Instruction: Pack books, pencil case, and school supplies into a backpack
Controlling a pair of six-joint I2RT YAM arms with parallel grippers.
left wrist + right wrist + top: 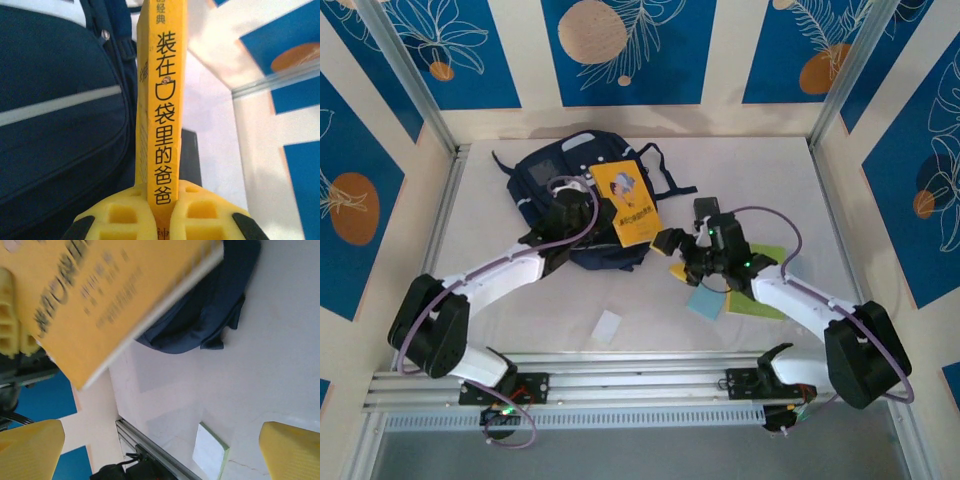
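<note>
Two books are on view, and the step in hand is packing the first. The yellow book (162, 100) is pinched by its edge in the left gripper (159, 210), whose pads press on both of its faces. From above it sits just above centre, lying over the right half of the backpack (545, 180) and not yet inside it. The right gripper (160, 442) is spread wide and holds nothing, just to the right of the book's lower corner. I judge the next move calls for tipping the book toward the bag's mouth and sliding it in, perhaps with the free gripper holding the fabric open; whether the mouth is open I cannot tell. The second book, the green book (768, 305), lies at lower right under the right arm. By count there are also one blue pad (703, 303) beside it, one white piece (607, 327) at lower centre, and one backpack. No pencil case can be made out with certainty.
</note>
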